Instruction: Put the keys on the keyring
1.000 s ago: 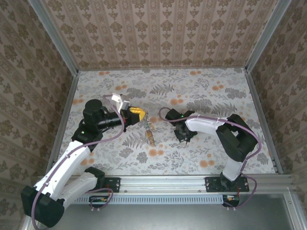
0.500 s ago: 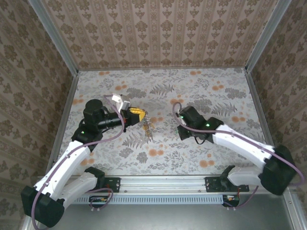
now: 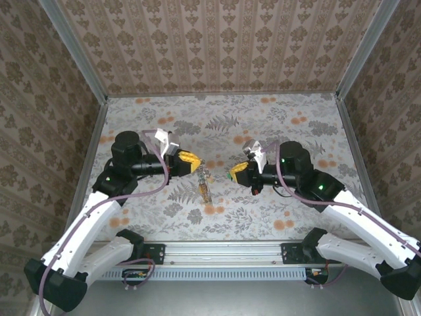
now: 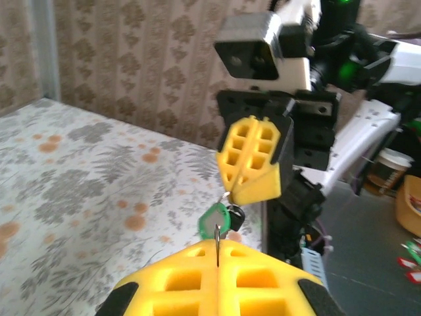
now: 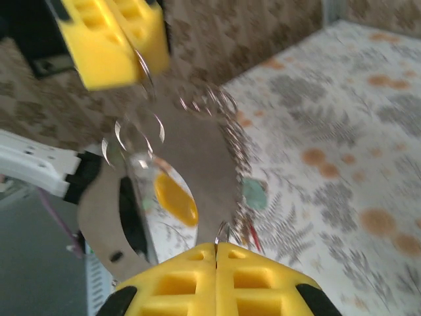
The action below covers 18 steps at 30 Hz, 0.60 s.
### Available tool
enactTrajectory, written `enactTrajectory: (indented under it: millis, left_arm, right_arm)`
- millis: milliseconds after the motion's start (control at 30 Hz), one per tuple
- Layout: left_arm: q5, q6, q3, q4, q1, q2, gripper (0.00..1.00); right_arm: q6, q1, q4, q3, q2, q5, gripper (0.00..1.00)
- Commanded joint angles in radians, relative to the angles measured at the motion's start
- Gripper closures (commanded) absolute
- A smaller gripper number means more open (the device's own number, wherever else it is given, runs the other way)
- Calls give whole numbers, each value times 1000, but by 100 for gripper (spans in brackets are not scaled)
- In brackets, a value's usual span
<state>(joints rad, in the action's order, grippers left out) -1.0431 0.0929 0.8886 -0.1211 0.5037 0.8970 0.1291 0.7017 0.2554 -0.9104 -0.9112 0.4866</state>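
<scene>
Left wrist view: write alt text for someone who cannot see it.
The right gripper, yellow jaws shut, faces the camera with a green-headed key dangling from its tip. At the bottom edge the left gripper is shut on the keyring, a thin wire upright in its seam, above a floral table.

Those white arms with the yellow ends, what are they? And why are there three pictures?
They are two robot arms bolted to a flowery table. The yellow ends are their hands. One picture looks down from above; the other two come from a small camera on each wrist, with that hand's own yellow fingers at the bottom. The left hand is shut on the keyring, a thin wire loop with metal trinkets dangling. The right hand faces it, shut, with a green key dangling from its tip.
</scene>
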Motion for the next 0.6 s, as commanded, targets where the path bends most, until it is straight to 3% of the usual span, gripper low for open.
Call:
enactTrajectory:
  millis: [0, 267, 567]
  left_arm:
    - [-126, -77, 58, -29, 30, 18, 100]
    - [-180, -143, 110, -110, 55, 81, 100]
    - [-271, -225, 151, -197, 54, 138, 100]
  right_arm:
    - [-48, 5, -116, -32, 18, 159, 97]
    - [-110, -3, -198, -35, -23, 296, 100]
    - [-167, -34, -154, -85, -72, 385, 100]
